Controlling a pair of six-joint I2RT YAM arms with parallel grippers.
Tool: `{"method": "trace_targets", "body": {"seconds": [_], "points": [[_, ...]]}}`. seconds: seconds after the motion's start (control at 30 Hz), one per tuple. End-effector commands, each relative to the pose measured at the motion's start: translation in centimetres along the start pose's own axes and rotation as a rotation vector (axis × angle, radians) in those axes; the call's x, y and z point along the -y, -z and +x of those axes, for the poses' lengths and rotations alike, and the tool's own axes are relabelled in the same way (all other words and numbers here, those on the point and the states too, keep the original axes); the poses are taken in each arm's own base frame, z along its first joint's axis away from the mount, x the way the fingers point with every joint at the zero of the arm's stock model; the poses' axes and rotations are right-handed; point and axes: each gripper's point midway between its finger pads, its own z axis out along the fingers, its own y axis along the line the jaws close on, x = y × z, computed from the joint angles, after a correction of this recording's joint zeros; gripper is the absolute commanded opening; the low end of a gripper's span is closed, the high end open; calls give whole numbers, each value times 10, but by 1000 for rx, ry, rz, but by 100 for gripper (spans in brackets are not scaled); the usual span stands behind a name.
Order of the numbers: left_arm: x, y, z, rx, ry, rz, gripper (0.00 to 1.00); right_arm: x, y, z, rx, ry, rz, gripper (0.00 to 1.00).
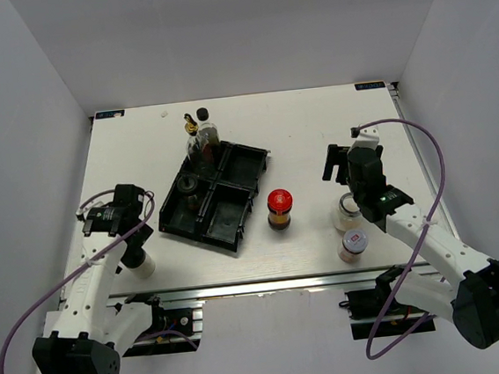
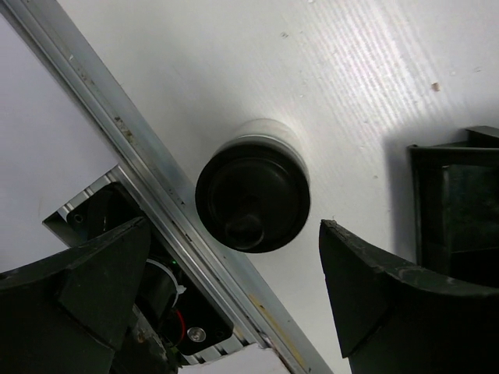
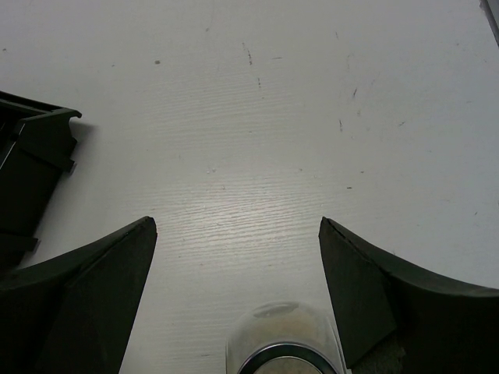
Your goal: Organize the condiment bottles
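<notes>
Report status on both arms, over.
Left claw open above white black-capped bottle. Right claw open, clear silver-lidded jar below, back toward wrist. Nothing blocking either.

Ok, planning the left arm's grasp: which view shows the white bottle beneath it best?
Left wrist: the white bottle sits mid-frame, black cap up, unblocked. Top external shows its body and cap, partly covered; right wrist, nothing.

We're getting bright, even overhead light; glare is streaking the white table (image 3: 257,210) right of the black tray (image 3: 31,156), and soft shadows are pooling beside it.
</notes>
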Motion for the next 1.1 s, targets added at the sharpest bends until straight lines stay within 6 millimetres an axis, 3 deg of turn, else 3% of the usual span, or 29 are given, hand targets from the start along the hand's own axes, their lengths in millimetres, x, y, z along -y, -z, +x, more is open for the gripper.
{"method": "trace_targets", "body": {"seconds": [0.0, 0.27, 0.6, 0.87, 1.07], "points": [[-4, -5, 4, 2, 50, -9, 98, -4, -2, -16, 47, -17, -14, 89], [6, -27, 17, -22, 45, 3, 98, -5, -3, -14, 39, -17, -18, 89], [6, -30, 18, -24, 62, -13, 96, -5, -2, -15, 40, -20, -20, 89], [3, -31, 16, -16, 96, -31, 87, -2, 0, -16, 50, -19, -12, 89], [8, -32, 13, -11, 86, -21, 67, 5, 3, -20, 74, -23, 12, 89]]}}
